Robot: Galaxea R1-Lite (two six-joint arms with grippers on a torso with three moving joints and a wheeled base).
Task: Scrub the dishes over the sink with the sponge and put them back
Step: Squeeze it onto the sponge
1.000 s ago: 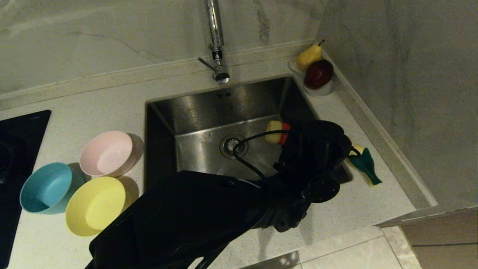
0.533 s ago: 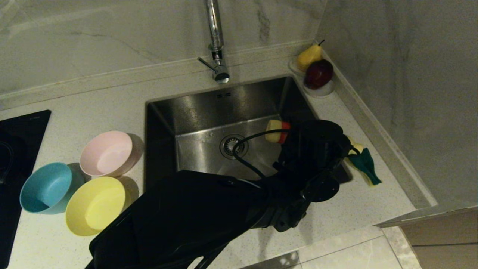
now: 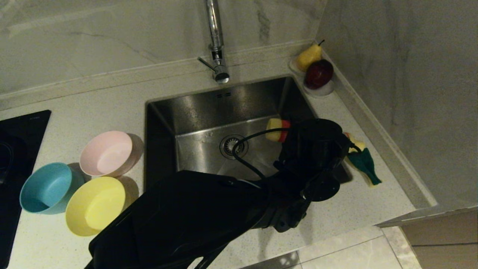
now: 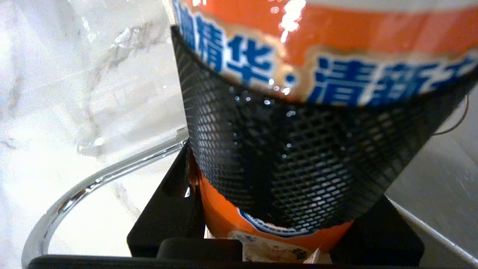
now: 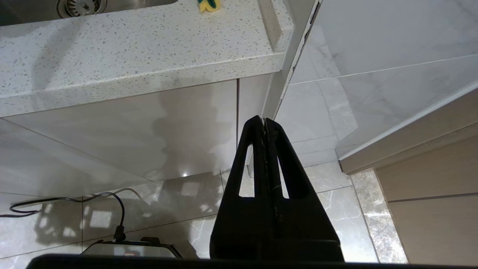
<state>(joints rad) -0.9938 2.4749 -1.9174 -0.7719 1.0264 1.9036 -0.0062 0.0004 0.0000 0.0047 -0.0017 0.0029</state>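
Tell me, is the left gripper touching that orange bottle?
Touching. In the left wrist view the left gripper has its black fingers pressed against both sides of the orange bottle, which fills the space between them.

Dishes, sponge, sink: positions noted.
Pink bowl (image 3: 107, 153), blue bowl (image 3: 46, 187) and yellow bowl (image 3: 96, 205) sit upright, clustered left of the steel sink (image 3: 209, 112); green-faced sponge (image 3: 363, 162) lies at its right rim.
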